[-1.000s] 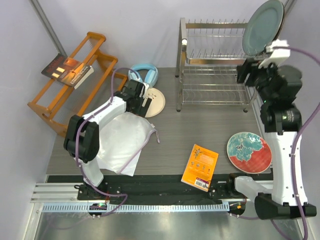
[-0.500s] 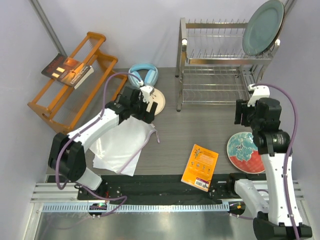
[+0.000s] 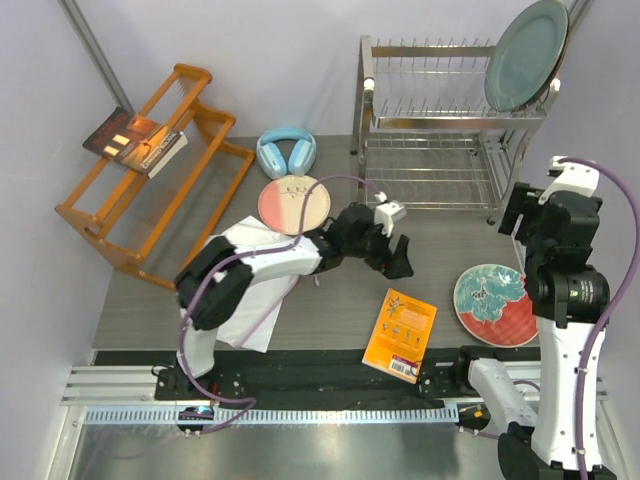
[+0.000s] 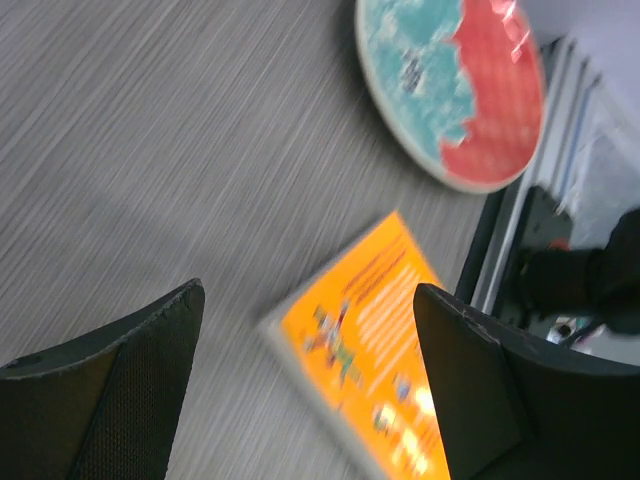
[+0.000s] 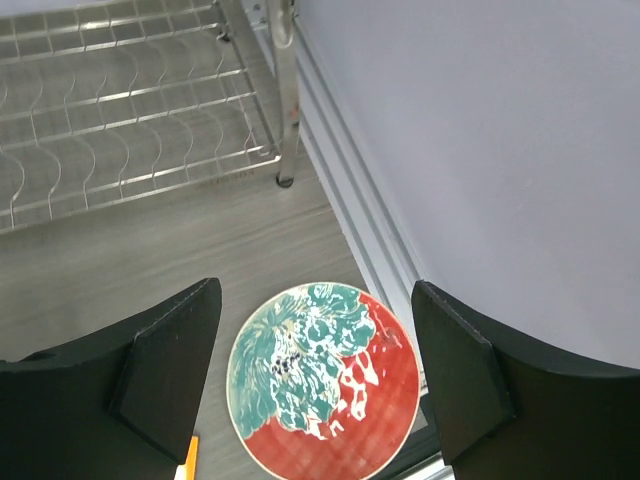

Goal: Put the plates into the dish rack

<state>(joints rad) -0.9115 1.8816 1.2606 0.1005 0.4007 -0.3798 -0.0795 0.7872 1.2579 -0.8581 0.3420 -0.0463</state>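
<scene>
The dish rack [image 3: 440,130] stands at the back right, and a pale grey-green plate [image 3: 527,55] stands upright in its upper tier. A pink-and-cream plate [image 3: 294,203] lies flat left of centre. A teal-and-red plate [image 3: 498,303] lies flat near the right front. My left gripper [image 3: 398,258] hangs open and empty over the table middle. In the left wrist view my left gripper [image 4: 308,295] is above the orange book's [image 4: 370,360] corner, with the teal-and-red plate [image 4: 450,90] beyond. My right gripper [image 5: 316,290] is open and empty, high above the teal-and-red plate [image 5: 320,385], beside the rack [image 5: 130,110].
An orange wooden rack [image 3: 150,160] holding a dark book [image 3: 135,140] fills the back left. Light blue headphones [image 3: 287,152] lie behind the pink plate. A white cloth [image 3: 245,285] sits at the left front, an orange book [image 3: 400,335] at the front centre. The wall runs close along the right.
My left arm swung from the pink plate rightward to the table's middle, uncovering that plate. My right arm came down from the rack's upper tier to above the teal-and-red plate, jaws wider.
</scene>
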